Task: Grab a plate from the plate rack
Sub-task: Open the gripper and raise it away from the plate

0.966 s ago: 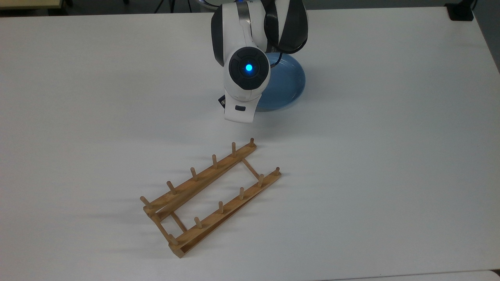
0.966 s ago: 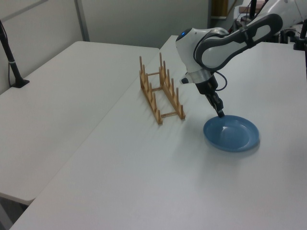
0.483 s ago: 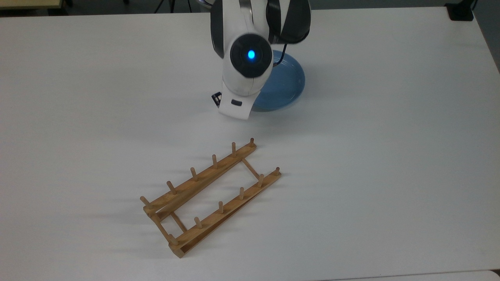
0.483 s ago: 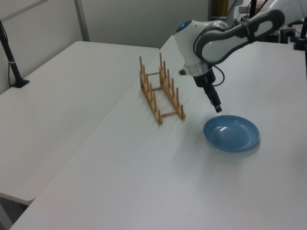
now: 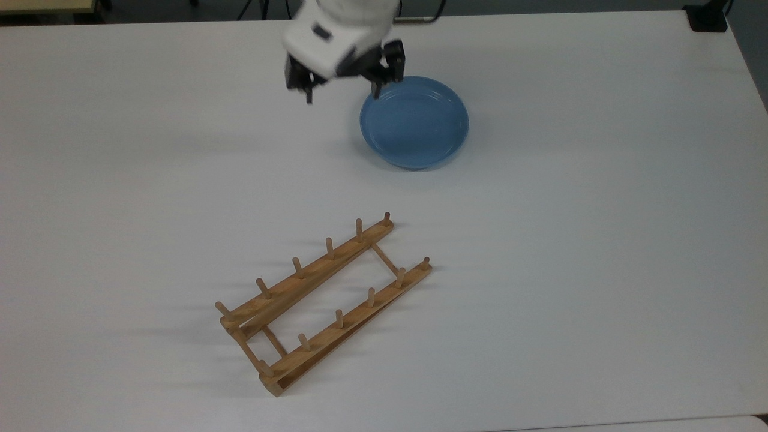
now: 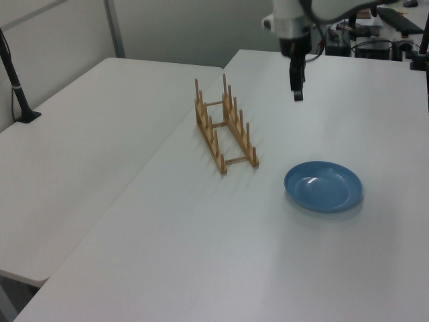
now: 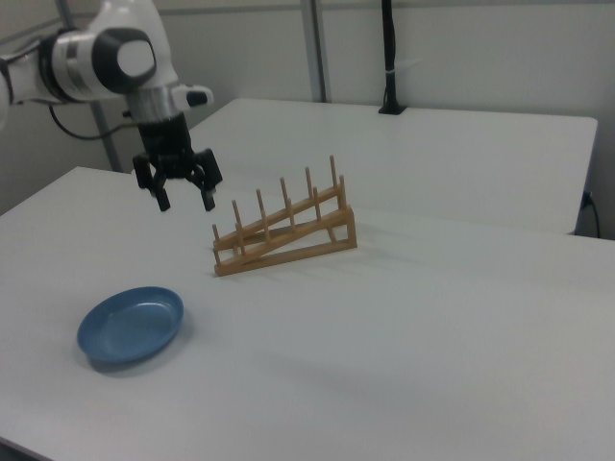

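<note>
Hovering with fingers spread wide and empty, black two-finger gripper (image 7: 182, 195) | round light-blue plate (image 5: 414, 122) flat on white table (image 5: 600, 240), apart from light-brown wooden pegged rack (image 5: 324, 302) | best kept high, clear of plate rim.

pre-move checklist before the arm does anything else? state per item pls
1. Plate out of the plate rack: ok, it lies flat on the table.
2. Rack slots free: ok, nothing between the pegs.
3. Gripper open: ok, fingers apart.
4. Gripper carrying nothing: ok.
5. Gripper clear of the plate: ok, raised above the table in the left view.
6. Rack upright: ok.
</note>
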Motion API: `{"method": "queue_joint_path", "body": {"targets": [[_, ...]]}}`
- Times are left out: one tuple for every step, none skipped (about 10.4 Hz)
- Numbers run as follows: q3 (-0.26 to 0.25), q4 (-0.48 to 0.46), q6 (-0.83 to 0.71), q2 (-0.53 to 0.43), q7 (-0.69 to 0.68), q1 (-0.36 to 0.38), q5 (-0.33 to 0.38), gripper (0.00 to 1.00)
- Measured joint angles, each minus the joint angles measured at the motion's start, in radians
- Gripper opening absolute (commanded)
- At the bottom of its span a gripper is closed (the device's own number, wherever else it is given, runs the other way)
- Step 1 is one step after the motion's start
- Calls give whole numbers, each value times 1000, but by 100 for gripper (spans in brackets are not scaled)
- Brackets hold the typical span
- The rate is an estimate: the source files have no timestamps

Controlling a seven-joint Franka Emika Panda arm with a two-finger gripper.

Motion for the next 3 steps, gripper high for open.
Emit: {"method": "queue_joint_path", "body": {"targets": [[-2,-2,-1,-47,28,-20,0,100],[-2,-7,-1,-88,35,-45,2,100],[-2,-17,-2,-125,38,-68,4,100]]}}
